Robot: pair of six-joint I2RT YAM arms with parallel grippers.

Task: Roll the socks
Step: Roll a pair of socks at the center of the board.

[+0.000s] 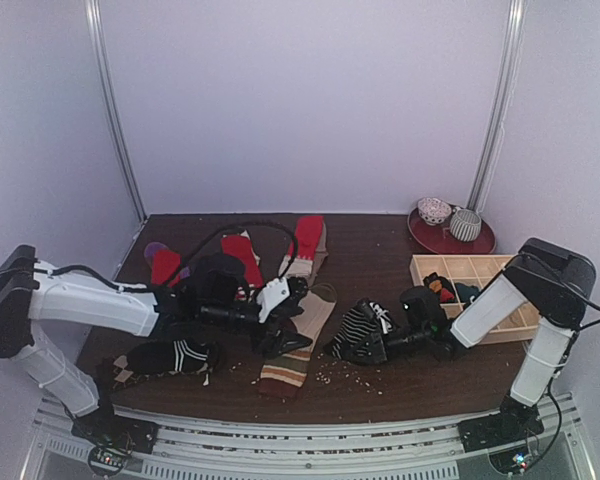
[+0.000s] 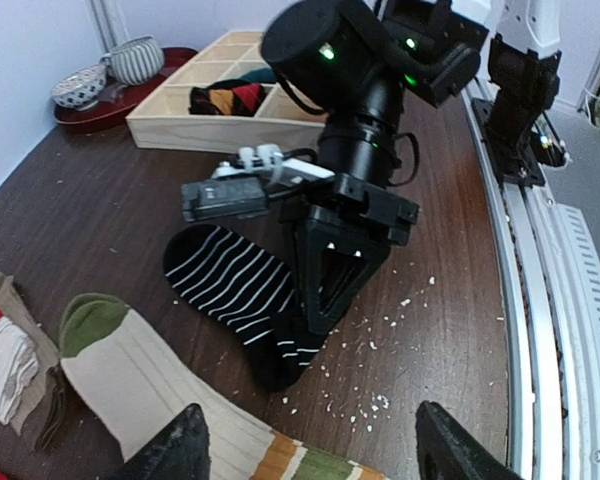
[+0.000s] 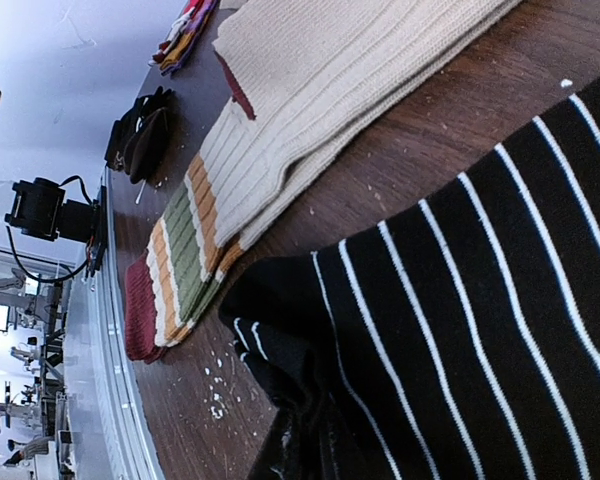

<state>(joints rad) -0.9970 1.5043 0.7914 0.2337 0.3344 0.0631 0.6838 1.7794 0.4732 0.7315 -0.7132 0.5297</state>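
Note:
A black sock with thin white stripes (image 1: pixel 358 328) lies right of centre. My right gripper (image 1: pixel 368 347) is shut on its end and presses it to the table; the left wrist view shows this too (image 2: pixel 320 305). The sock fills the right wrist view (image 3: pixel 480 330), bunched and folded at the jaws. A beige sock with red, brown and green bands (image 1: pixel 292 362) lies beside it, and also shows in the right wrist view (image 3: pixel 280 150). My left gripper (image 1: pixel 283 342) is open and empty, well above the sock's banded end (image 2: pixel 150 385).
A second black striped sock (image 1: pixel 170 355) lies front left. Red socks (image 1: pixel 242 250) lie behind the left arm. A wooden compartment tray (image 1: pixel 480 262) stands at right, with a red plate (image 1: pixel 480 241) holding bowls behind it. White crumbs (image 2: pixel 380 400) dot the table.

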